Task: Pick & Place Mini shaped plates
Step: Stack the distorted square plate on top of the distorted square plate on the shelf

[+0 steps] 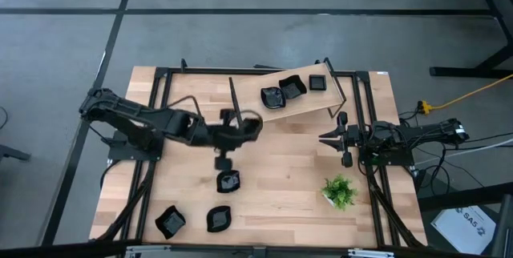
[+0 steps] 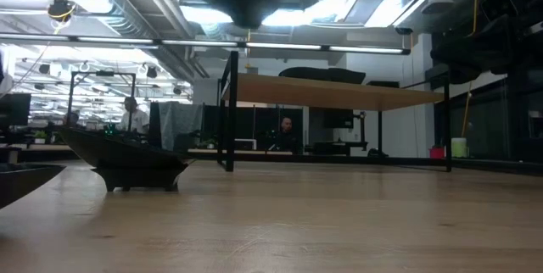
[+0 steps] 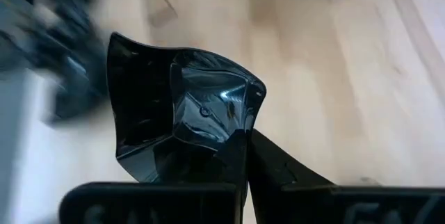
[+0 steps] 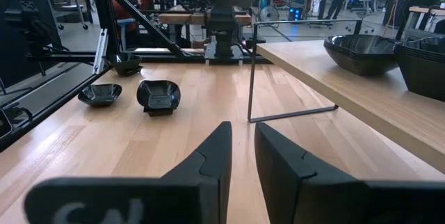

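— Over the middle of the table, what does your left gripper have?

— Its jaws are fully closed on the rim of a glossy black wavy-edged plate, pinched between the fingertips. In your left wrist view the plate stands tilted up on edge, hollow side facing the camera, pointed corners spreading away from the fingers. You cannot tell a long axis on it.

— And your right gripper?

— It waits at the right side of the table, pointing left, jaws a narrow gap apart, and you hold nothing in it.

— Where are the other plates?

— Three sit on the raised wooden shelf at the far side: a rounded plate, a squarish plate touching it, and a small square plate at the right end. Three more lie on the table near the front edge on the left: one just below your left gripper, one nearer, one farther left. A small potted plant stands near-right.
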